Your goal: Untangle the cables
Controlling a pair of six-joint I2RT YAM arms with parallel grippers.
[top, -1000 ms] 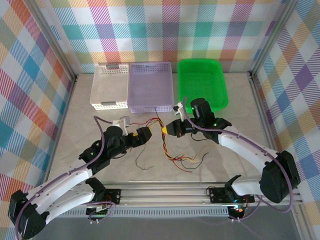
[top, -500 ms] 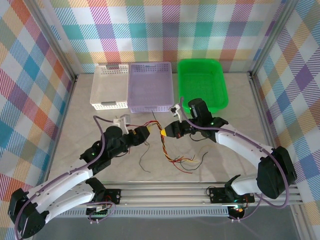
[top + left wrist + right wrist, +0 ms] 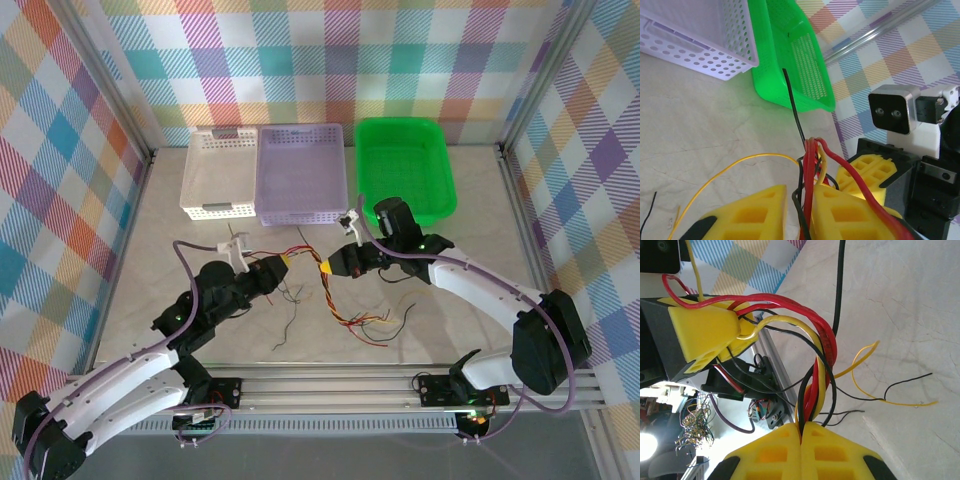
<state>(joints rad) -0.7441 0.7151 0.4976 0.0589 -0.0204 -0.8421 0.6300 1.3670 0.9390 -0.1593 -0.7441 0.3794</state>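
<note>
baskets stand in a row along the far edge of the table. the purple basket (image 3: 303, 170) sits in the middle, its perforated floor bare. the green bin (image 3: 405, 165) is just beside it on the right with a narrow gap between them, and its mesh floor is bare too. the white basket (image 3: 220, 172), the narrowest, touches the purple one on the left and shows a bare slotted floor.

the left arm (image 3: 130, 375) and right arm (image 3: 490, 290), both white with thick purple-grey leads along them, reach in from the near edge and meet in front of the purple basket. from overhead the right arm's wrist overlaps the near rim of the green bin. the left gripper (image 3: 283, 265) and right gripper (image 3: 328, 267) point at each other, near but apart.

the cables (image 3: 345, 312) are mid-table, between the two grippers and just nearer than them. red, yellow and black strands twist into one braid, with loose ends fanned out on the surface. the right gripper's yellow pads press flat together with the braid coming out from between them, clenched on the cables. the left gripper's pads stand close, with red and black strands in the slot between, still closing on the cables. red strands bridge from one gripper to the other.

walls (image 3: 300, 60) of bright checked cloth in an aluminium frame (image 3: 120, 110) close in three sides. the table (image 3: 470, 330) is pale, marbled and faintly veined, with a metal rail (image 3: 330, 385) along its near edge.
</note>
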